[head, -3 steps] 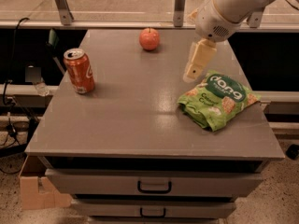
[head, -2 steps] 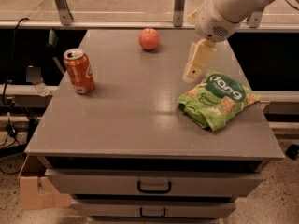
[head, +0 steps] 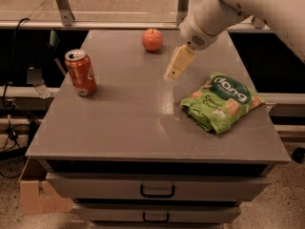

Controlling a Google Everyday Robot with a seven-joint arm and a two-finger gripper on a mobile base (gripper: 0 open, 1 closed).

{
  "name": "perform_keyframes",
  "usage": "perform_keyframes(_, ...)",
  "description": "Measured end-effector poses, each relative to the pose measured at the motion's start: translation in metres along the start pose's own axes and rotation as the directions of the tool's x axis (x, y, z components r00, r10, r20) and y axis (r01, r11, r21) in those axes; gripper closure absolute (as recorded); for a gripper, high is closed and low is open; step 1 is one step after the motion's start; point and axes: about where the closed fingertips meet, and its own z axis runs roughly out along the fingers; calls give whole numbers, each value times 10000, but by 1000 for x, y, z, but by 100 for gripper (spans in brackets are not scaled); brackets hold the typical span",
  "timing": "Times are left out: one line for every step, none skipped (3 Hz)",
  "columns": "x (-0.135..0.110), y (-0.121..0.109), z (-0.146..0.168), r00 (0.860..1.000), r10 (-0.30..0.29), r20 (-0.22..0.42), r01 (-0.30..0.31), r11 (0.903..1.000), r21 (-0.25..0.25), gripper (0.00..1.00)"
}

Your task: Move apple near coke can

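Note:
The apple, small, round and orange-red with a short stem, sits at the far middle of the grey cabinet top. The coke can, red with a silver top, stands upright at the left side, well apart from the apple. My gripper hangs from the white arm above the middle of the top. It is to the right of and nearer than the apple, and holds nothing that I can see.
A green snack bag lies on the right side of the cabinet top. Metal rails and posts run behind the far edge. Drawers with handles are below the front edge. A cardboard box sits on the floor at left.
My gripper has moved left, away from the green bag and closer to the apple. The apple, can and bag have not moved.

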Motion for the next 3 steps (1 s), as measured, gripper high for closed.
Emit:
perform_keyframes(2,-20,33,9946,927,476,-946,9948,386,0)
perform_keyframes(6,-52,62,9734,2030,1059,-2127,9730,898,0)
perform_keyframes(2,-84,84,9392,2921,1802,-3149,9423,1135,0)
